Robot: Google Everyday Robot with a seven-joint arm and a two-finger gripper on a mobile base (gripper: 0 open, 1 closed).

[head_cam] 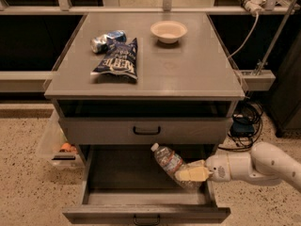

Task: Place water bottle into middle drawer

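I see the middle drawer [117, 175] open from above, its left and centre floor bare. The right side is blocked: the gripper [193, 174] is coming down at rim height by the right wall, clamped on the water bottle [167, 160], which tilts up-left. Its cap is just under the upper drawer front [188, 132], which overhangs the back. On the counter [197, 74], the chip bag [117, 60], can [106, 40] and bowl [168, 31] take the left and rear.
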